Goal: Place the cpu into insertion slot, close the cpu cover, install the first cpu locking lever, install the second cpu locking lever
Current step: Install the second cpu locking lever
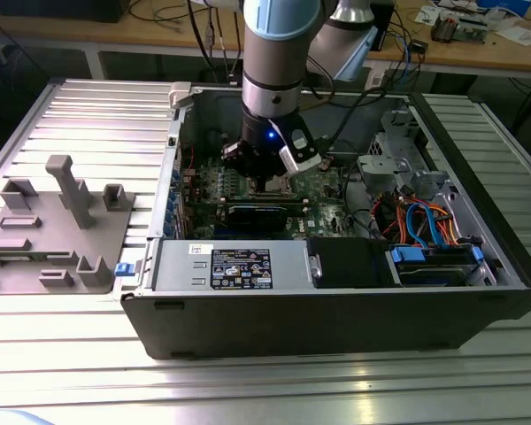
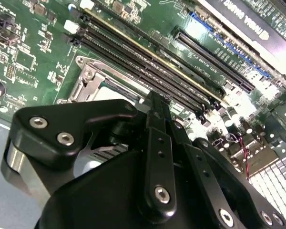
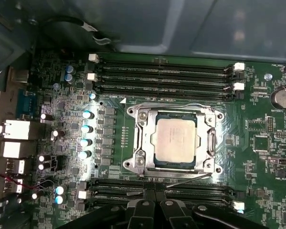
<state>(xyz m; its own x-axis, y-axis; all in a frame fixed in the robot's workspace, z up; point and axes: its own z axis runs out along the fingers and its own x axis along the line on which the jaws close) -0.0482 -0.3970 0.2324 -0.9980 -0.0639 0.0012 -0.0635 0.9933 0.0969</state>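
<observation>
In the first wrist view the cpu [image 3: 175, 140], a silver-grey square, lies in the insertion slot [image 3: 135, 164] on the green motherboard [image 3: 66, 100]. The cpu cover [image 3: 210, 143], a metal frame, lies flat around the chip. One thin wire lever [image 3: 171, 104] runs along one side of the socket and another wire lever [image 3: 183, 177] along the opposite side, nearest my fingers. My gripper [image 3: 155, 193] hovers just beside that edge with its black fingers together and nothing visible between them. The exterior view has the gripper [image 1: 267, 181] low inside the computer case, over the board. The second wrist view looks past a finger [image 2: 155, 124] to the socket frame [image 2: 93, 81].
Long black memory slots [image 3: 162, 71] flank the socket on two sides. A black card [image 1: 265, 215] lies across the board close to the gripper. A grey power supply [image 1: 230, 264] and a drive bay with blue cables [image 1: 425, 235] fill the case front. A grey fixture [image 1: 62, 221] stands outside at the exterior view's left.
</observation>
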